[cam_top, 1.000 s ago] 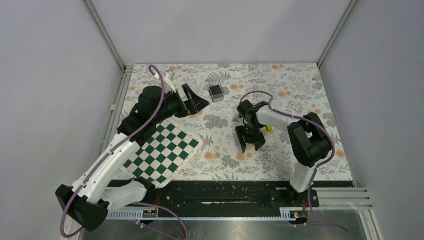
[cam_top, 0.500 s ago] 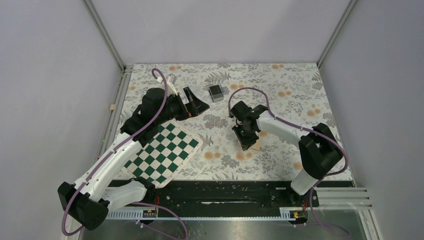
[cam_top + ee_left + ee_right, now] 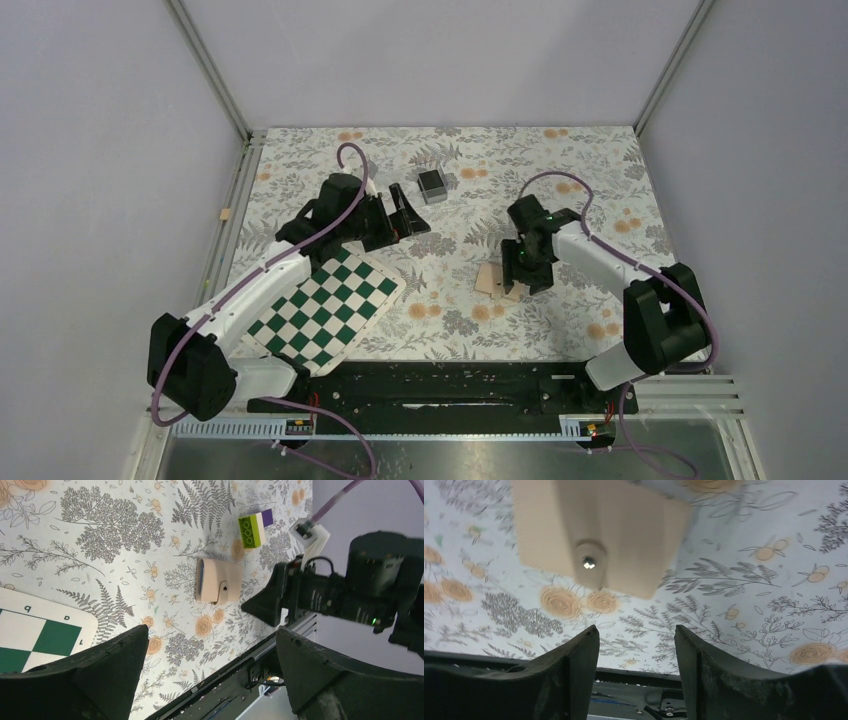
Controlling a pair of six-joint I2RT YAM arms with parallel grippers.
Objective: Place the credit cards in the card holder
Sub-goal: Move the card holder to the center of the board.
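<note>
Card holder [image 3: 495, 279] lies shut and flat on the floral table cover [image 3: 600, 180], near the middle, clasp tab up. My right pincer [image 3: 525, 282] hangs just beside it on the right, fingers apart, nothing between them. My left pincer [image 3: 412, 212] is spread wide and empty, well apart from the wallet, over bare cover.

Around:
- The green-and-white chequered board [image 3: 325, 305] lies under my left arm, clear of the wallet.
- A small dark box [image 3: 432, 185] stands at the far side, just beyond my left pincer.
- Nothing lies between my right fingers and the wallet.

Since a second ago:
- The right pincer sat over the wallet's spot and covered it. It has now swung right, and the tan wallet shows.
- The left arm has come down lower.

View by view:
- Left wrist alone shows a purple and yellow-green block [image 3: 254, 527] beyond the wallet. It also shows a light blue edge on the wallet's side.
- From above, my right arm hides that block.
- Right wrist shows the clasp's metal stud [image 3: 588, 562] close up, just ahead of my fingertips [image 3: 589, 635].
</note>
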